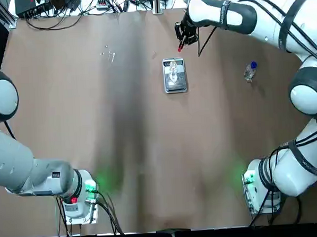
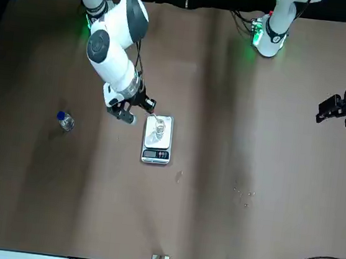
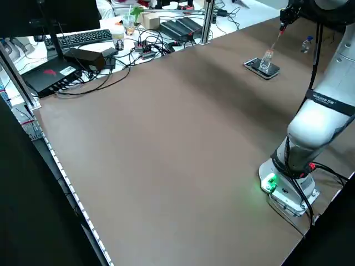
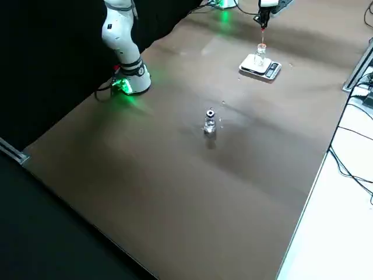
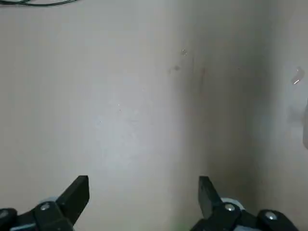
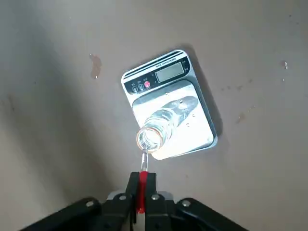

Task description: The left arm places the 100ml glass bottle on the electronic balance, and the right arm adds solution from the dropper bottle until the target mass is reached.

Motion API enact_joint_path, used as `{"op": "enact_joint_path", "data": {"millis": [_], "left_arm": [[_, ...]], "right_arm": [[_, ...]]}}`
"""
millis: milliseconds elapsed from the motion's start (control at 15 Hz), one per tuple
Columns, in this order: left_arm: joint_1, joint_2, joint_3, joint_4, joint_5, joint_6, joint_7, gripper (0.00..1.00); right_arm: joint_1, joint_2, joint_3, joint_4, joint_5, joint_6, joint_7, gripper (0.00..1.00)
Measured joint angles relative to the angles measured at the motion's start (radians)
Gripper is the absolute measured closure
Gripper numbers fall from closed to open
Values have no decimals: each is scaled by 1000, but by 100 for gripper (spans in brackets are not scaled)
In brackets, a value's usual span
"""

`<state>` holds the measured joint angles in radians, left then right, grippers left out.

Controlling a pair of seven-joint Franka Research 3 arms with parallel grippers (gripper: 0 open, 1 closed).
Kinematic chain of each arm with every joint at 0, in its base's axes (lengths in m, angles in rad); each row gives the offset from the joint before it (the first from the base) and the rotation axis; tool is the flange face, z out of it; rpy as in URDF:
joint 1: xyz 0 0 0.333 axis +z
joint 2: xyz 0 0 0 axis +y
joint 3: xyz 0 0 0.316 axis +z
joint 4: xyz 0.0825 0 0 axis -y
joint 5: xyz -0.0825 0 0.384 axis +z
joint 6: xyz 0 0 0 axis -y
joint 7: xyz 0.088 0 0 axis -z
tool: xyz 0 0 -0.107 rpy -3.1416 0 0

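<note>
The clear glass bottle [image 1: 173, 72] stands upright on the small silver electronic balance [image 1: 176, 84] near the table's far middle. My right gripper [image 1: 182, 41] hovers just beyond it, shut on a red-bulbed dropper [image 6: 141, 188]. The dropper's glass tip [image 6: 144, 162] points down at the rim of the bottle's open mouth [image 6: 149, 138]. The dropper bottle [image 1: 250, 71], clear with a blue top, stands alone to the right of the balance. My left gripper [image 2: 333, 110] hangs open and empty far out at the table's left side, its fingers [image 5: 77, 191] wide apart over bare tabletop.
Cables and electronics [image 1: 88, 2] line the table's far edge. Small wet specks [image 1: 109, 53] mark the surface left of the balance. Both arm bases [image 1: 77, 199] sit at the near edge, with broad bare brown table between them and the balance.
</note>
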<state>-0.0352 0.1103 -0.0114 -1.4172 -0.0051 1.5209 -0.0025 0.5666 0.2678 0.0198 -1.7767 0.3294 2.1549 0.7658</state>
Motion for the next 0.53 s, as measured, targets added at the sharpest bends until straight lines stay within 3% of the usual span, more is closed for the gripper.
{"op": "enact_joint_path", "data": {"millis": [533], "left_arm": [[0, 0, 0, 0, 0, 0, 0, 0]], "right_arm": [[4, 36, 0, 0, -28, 21, 0, 92]]}}
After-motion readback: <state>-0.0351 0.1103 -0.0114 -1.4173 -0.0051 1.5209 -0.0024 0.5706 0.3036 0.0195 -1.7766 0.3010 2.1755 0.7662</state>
